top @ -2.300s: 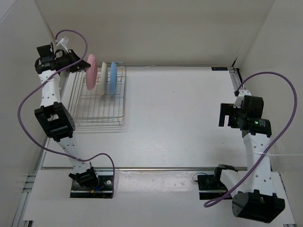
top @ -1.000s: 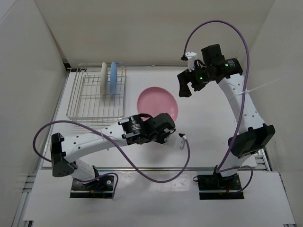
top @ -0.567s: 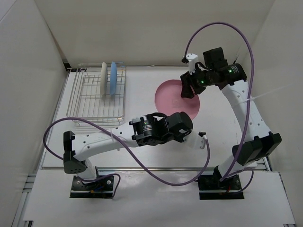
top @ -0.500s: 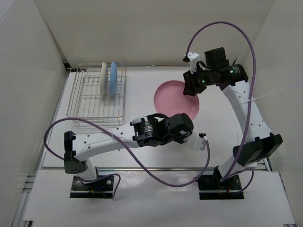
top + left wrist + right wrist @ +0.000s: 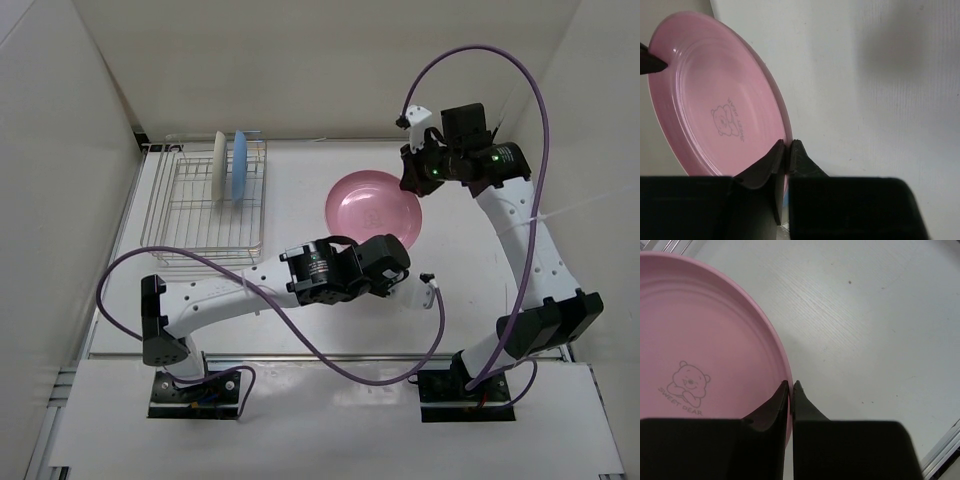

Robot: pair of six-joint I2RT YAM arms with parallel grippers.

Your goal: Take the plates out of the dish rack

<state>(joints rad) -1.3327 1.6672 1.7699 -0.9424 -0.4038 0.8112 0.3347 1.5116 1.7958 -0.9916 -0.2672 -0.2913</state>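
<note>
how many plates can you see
3: pink plate out over the table, gripped by left pincer and right pincer; cream-white plate and light blue plate upright in the dish rack.

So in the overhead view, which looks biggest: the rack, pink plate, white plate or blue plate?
Largest to smallest: dish rack, pink plate. The white plate and blue plate stand on edge, showing as similar slivers, so I won't rank them.

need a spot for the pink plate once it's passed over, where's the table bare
Bare table lies right of the pink plate, between the left arm and the right arm. A narrower strip runs between the rack and the plate. Crowded: the near middle under the left arm, and the plate's rim, pinched by left gripper and right gripper.
</note>
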